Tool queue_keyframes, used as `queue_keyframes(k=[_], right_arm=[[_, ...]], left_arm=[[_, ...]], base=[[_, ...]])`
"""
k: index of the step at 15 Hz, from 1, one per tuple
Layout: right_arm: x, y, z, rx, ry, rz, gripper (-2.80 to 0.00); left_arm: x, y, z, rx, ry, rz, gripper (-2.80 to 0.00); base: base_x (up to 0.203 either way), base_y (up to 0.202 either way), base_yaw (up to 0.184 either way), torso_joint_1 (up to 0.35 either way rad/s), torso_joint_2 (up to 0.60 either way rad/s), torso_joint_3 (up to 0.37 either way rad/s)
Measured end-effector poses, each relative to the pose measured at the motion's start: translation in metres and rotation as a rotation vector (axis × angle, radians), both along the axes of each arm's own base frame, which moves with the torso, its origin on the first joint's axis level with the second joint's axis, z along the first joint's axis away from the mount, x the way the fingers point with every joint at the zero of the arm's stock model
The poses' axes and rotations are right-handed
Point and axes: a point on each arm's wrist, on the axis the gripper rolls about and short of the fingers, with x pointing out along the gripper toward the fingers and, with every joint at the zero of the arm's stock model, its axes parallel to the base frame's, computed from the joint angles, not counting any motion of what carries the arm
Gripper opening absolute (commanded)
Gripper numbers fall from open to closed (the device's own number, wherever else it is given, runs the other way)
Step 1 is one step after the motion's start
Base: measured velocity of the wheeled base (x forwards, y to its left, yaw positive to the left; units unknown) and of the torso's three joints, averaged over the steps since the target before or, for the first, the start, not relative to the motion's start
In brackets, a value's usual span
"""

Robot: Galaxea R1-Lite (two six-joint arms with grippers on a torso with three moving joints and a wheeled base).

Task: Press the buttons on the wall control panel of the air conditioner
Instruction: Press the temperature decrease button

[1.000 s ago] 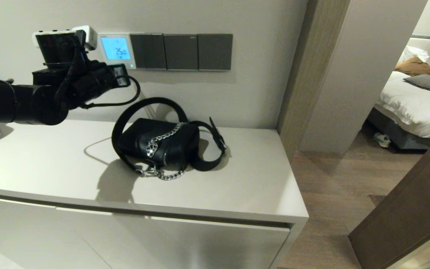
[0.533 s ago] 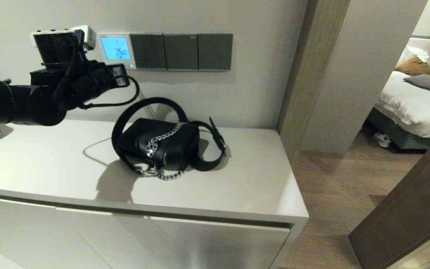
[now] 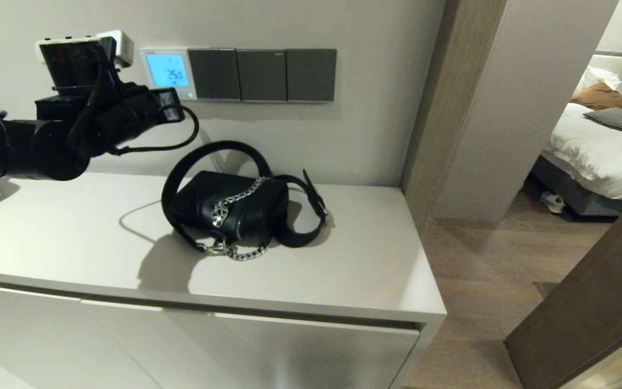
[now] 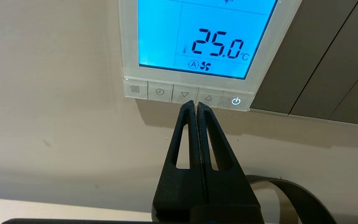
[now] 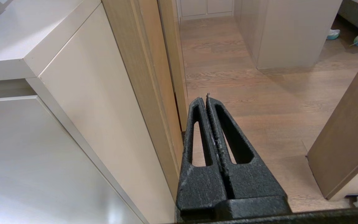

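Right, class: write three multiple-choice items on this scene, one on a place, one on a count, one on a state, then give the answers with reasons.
1. Where is the left gripper?
A. resting on the black bag
B. just below the panel's key row, between the down and up arrows
C. at the dark switch plates

2. How many buttons run along the lower edge of the control panel?
A. three
B. five
C. seven

3. What state is the panel's screen in?
A. lit blue, reading 25.0
B. dark
C. lit blue, reading 18.0

Answers: 1 B, the left wrist view shows its shut tips there; 2 B, five keys show there; 3 A, the digits glow on blue. The right gripper hangs shut beside the cabinet.
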Motion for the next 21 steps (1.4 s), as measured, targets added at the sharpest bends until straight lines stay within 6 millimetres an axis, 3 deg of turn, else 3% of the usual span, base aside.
queue_keyframes(k=[13, 21], right_arm=[[0.000, 0.000, 0.000, 0.000, 0.000, 0.000, -2.80], [0.000, 0.000, 0.000, 0.000, 0.000, 0.000, -2.80]], left_arm=[[0.012, 0.001, -0.006, 0.002, 0.011, 0.007, -2.80], [0.006, 0.002, -0.005, -0.002, 0.010, 0.007, -2.80]], base=[[0.000, 0.000, 0.000, 0.000, 0.00, 0.000], [0.000, 0.000, 0.000, 0.000, 0.00, 0.000]])
